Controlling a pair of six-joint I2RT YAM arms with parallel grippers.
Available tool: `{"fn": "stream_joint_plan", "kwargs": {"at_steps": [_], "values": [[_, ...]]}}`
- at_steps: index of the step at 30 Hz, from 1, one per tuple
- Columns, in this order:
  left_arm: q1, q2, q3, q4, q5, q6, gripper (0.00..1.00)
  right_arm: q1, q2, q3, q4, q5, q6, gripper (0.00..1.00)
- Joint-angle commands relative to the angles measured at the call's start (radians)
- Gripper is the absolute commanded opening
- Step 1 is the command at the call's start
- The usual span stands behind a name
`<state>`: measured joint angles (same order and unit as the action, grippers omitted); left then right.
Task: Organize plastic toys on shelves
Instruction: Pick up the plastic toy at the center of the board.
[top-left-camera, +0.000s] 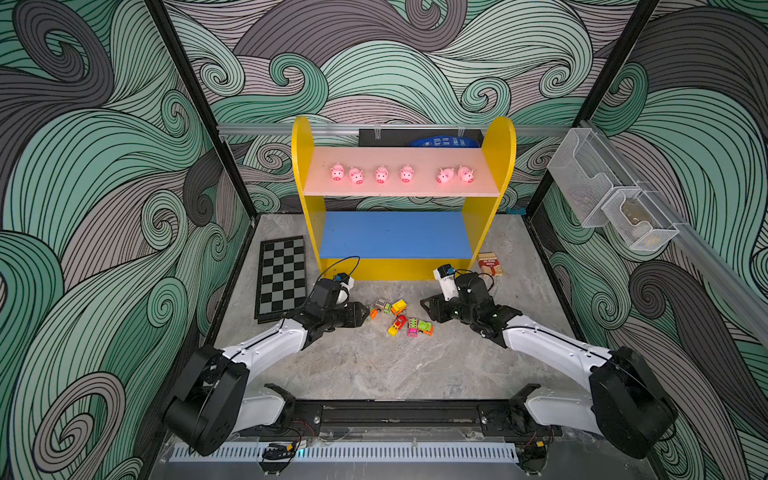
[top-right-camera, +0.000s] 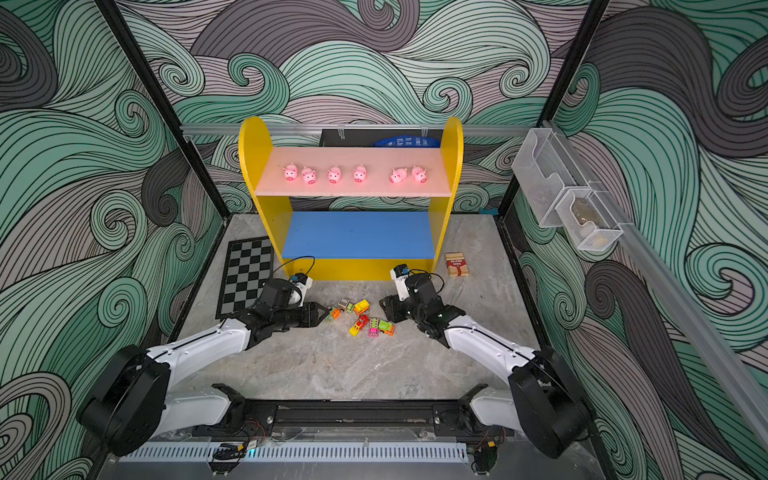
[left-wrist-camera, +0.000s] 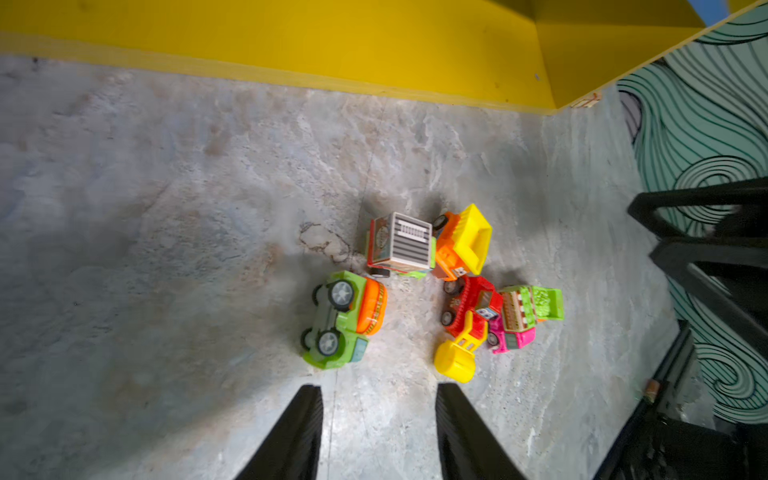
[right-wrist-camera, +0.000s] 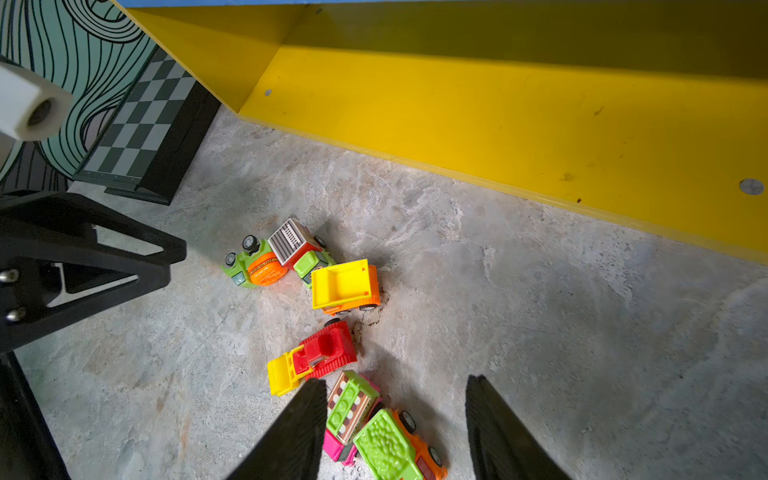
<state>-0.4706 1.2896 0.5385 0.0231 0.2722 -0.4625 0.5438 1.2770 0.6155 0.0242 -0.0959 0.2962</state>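
Note:
Several pink pigs stand in a row on the pale pink upper board of the yellow shelves. The blue lower board is bare. Several toy vehicles lie clustered on the floor before the shelves, among them a yellow dump truck and a red bulldozer. My left gripper is open, just short of a green-orange car lying on its side. My right gripper is open, with a pink-green truck and a green-orange truck showing between its fingers, unclamped.
A grey-black checkerboard lies left of the shelves. A red-and-tan card box stands at their right foot. Wire mesh baskets hang on the right wall rail. Marbled floor stretches toward the arm bases.

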Motion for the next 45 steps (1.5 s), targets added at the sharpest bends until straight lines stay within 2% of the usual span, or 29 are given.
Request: {"fn": "stream_joint_plan", "kwargs": {"at_steps": [1,4,7,14,21,26,34,38,41,45], "values": [[-0.01,0.048,0.055,0.014,-0.106,0.047,0.47,-0.002,0.015,-0.005,0.041,-0.04,0.007,0.58],[-0.012,0.099,0.086,0.022,-0.124,0.066,0.42,-0.002,0.021,-0.004,0.043,-0.051,0.009,0.58],[-0.012,0.126,0.101,0.067,-0.092,0.082,0.37,-0.002,0.028,-0.003,0.044,-0.054,0.008,0.58],[-0.012,0.222,0.115,0.108,-0.1,0.083,0.3,-0.002,0.034,-0.005,0.044,-0.057,0.006,0.58],[-0.012,0.27,0.11,0.104,-0.16,0.056,0.13,-0.002,0.05,0.0,0.044,-0.07,0.011,0.59],[-0.011,0.272,0.074,0.084,-0.254,0.007,0.1,-0.001,0.056,-0.002,0.044,-0.074,0.015,0.59],[-0.012,0.21,0.037,0.06,-0.284,-0.012,0.15,0.001,0.058,-0.004,0.044,-0.077,0.015,0.59],[-0.011,0.125,0.043,0.02,-0.311,0.007,0.31,0.0,0.053,-0.006,0.045,-0.073,0.014,0.6],[-0.012,0.058,0.034,0.028,-0.252,0.05,0.38,0.001,0.053,-0.007,0.043,-0.07,0.013,0.6],[-0.035,0.041,0.019,0.067,-0.188,0.076,0.46,0.001,0.052,-0.009,0.046,-0.06,0.015,0.61]]}}
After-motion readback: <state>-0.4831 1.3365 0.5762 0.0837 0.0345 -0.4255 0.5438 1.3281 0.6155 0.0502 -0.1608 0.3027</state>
